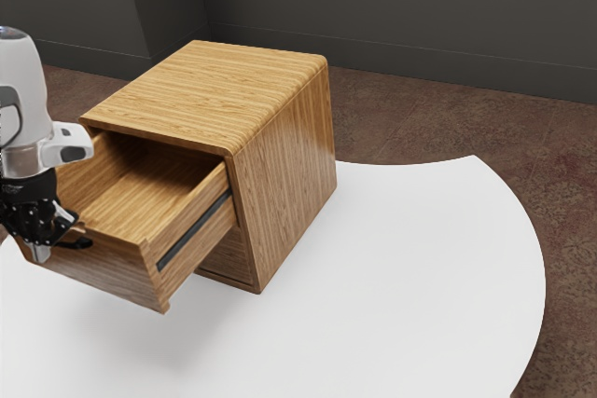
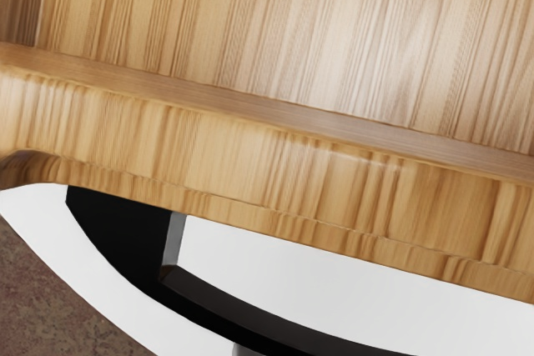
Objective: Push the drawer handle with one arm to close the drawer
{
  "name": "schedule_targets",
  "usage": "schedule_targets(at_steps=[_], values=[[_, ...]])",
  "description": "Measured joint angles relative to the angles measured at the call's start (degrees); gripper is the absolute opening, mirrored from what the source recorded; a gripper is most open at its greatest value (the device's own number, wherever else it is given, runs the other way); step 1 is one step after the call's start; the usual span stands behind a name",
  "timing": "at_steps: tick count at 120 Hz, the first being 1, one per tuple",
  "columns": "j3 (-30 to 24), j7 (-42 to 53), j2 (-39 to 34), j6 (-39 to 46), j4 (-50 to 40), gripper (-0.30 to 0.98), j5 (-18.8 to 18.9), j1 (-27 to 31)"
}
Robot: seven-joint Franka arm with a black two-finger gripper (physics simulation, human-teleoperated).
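Observation:
At the exterior view's left edge the gripper points down at the front of the drawer, beside the black handle. The upper drawer stands far out of the wooden cabinet, its inside bare. In the wrist view the black curved handle bows out from the drawer front, with white tabletop showing between the two. Part of the handle is hidden behind the hand in the exterior view.
The round white table extends around the cabinet, toward the exterior view's right. A lower drawer front sits flush under the open one. Dark walls stand behind, above a brown floor.

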Motion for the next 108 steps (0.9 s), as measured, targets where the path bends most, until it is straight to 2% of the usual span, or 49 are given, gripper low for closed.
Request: schedule_targets(at_steps=[61,108], values=[[-0.05,-0.42,0.52,10.28,-0.05,-0.10,2.98,-4.57],[-0.08,-0.68,3.05,16.23,-0.12,-0.10,5.68,-5.30]])
